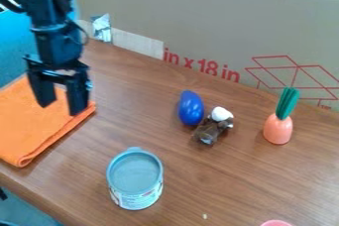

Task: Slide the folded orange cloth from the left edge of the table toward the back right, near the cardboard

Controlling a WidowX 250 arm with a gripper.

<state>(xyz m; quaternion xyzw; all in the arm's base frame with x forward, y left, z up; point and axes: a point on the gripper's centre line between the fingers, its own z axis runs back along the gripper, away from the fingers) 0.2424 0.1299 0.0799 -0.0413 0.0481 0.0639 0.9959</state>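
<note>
The black gripper [61, 107] hangs at the left over the orange cloth [29, 133], its two fingers apart with nothing between them. That folded cloth lies flat at the table's left edge. Around the middle of the table stands a blue egg-shaped object [191, 108]. Close to its right is a small brown figure [209, 130] with a white top. A closed can [135, 190] with a label stands upright nearer the front. At the right is an orange carrot-like toy [278, 129] with green leaves pointing up.
A cardboard panel [205, 31] with red print stands along the back of the wooden table [218, 185]. Part of a pink object [276, 223] shows at the bottom edge, right of the can.
</note>
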